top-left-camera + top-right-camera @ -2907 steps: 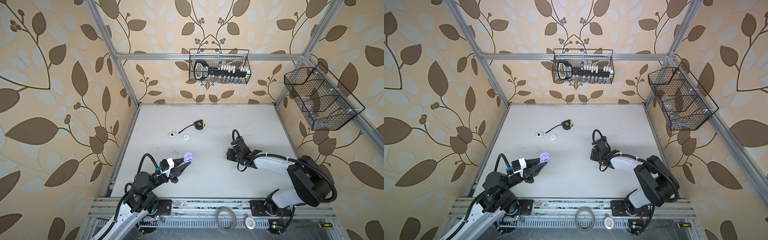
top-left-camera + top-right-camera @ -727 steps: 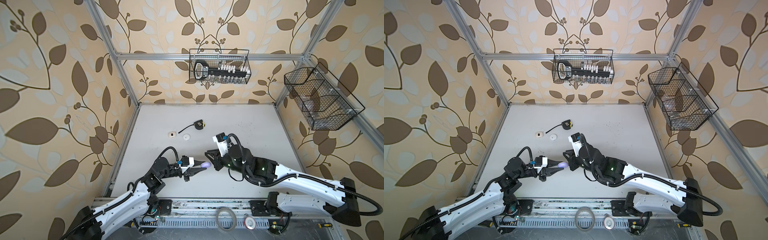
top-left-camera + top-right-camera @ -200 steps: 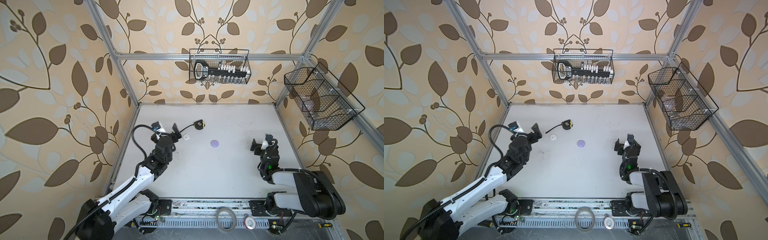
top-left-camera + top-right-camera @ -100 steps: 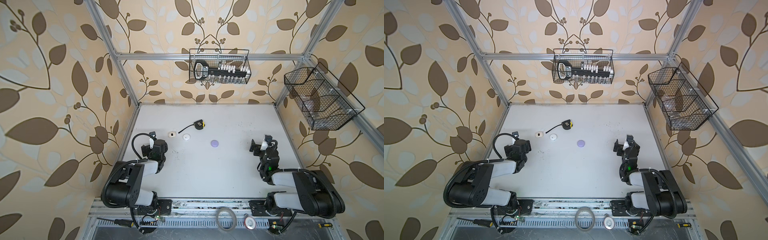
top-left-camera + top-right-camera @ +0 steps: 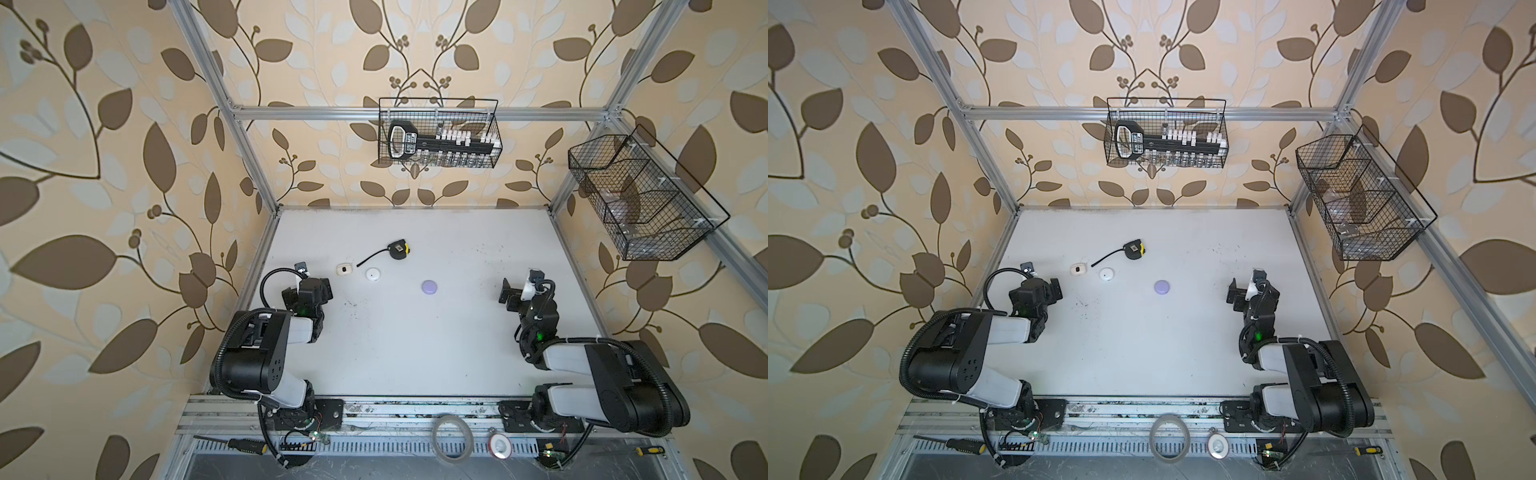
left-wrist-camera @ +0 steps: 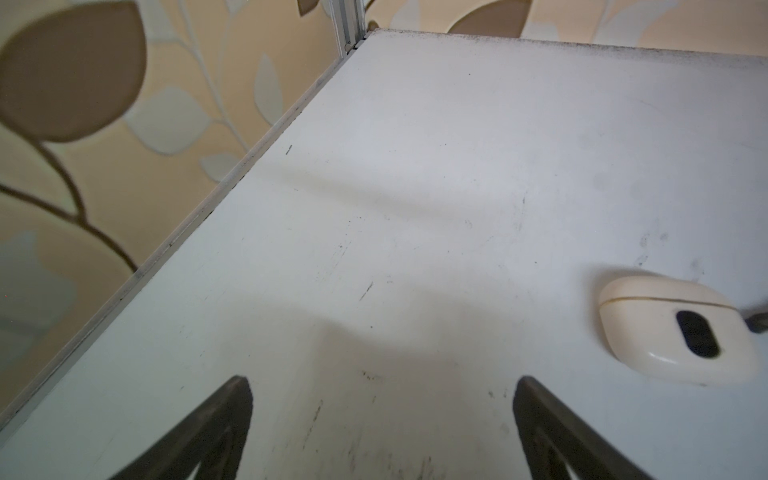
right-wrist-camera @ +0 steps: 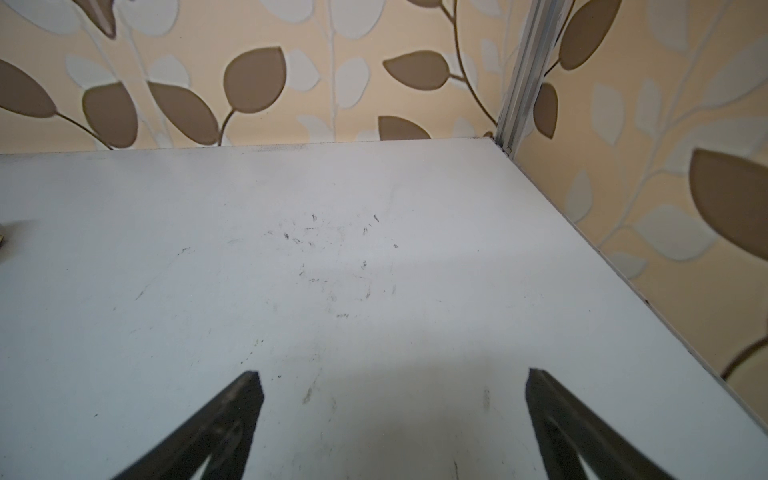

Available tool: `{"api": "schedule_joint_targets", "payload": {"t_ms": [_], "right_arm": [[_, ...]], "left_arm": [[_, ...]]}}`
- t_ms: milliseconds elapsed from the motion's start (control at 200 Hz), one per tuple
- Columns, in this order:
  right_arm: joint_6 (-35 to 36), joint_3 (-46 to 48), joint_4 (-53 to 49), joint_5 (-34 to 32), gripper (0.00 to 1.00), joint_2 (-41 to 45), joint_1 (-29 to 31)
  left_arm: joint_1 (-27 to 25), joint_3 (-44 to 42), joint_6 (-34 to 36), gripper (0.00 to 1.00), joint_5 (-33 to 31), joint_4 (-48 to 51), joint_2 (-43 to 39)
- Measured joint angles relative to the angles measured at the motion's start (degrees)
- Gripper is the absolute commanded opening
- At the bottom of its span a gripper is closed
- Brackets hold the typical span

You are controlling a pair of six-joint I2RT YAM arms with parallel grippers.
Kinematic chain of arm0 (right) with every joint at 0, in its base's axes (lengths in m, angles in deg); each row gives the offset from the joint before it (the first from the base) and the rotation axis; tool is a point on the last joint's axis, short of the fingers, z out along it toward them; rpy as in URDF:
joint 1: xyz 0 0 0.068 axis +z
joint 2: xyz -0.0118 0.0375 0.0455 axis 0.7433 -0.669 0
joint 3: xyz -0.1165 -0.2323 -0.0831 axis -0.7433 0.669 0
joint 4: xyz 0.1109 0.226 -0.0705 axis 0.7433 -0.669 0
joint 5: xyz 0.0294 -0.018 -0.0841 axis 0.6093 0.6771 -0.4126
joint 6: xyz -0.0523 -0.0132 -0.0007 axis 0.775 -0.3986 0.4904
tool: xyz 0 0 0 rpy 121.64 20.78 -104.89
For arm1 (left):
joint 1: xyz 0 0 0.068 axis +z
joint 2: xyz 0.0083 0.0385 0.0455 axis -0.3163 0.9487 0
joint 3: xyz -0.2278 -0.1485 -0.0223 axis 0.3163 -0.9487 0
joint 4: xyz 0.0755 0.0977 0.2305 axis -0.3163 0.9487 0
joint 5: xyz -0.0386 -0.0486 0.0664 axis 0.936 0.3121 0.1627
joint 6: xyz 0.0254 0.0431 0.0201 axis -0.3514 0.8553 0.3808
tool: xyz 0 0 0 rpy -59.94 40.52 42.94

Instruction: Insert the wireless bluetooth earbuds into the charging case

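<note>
Earbuds: you see none loose; probably they sit inside the cream case (image 5: 344, 269), white case (image 5: 372, 274) and lavender case (image 5: 429, 286), all shut, in a row from near the left edge of the table (image 5: 415, 357) to its middle. Your left gripper (image 6: 382, 384) and right gripper (image 7: 392, 376) stand spread, empty, by the side edges. Check each lid seam. Scuffed white top, leaf-papered walls (image 5: 124, 166).

The white table (image 5: 415, 353), scuffed with dark marks, carries four small things on its left half. A closed cream charging case (image 5: 344, 269) lies nearest the left edge, with a dark oval on its face. Near it sits a round white case (image 5: 372, 274). Behind them lies a black-and-yellow tape measure (image 5: 399, 250), its black strap reaching toward the gap between the two. A round lavender case (image 5: 429, 286) lies apart, nearer the middle.
</note>
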Motion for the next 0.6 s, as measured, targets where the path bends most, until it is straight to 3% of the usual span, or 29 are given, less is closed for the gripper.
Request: {"api": "schedule_joint_targets", "payload": {"t_ms": [600], "right_arm": [[0.0,0.0,0.0,0.0,1.0,0.0,0.0]], "left_arm": [[0.0,0.0,0.0,0.99,1.0,0.0,0.0]]}}
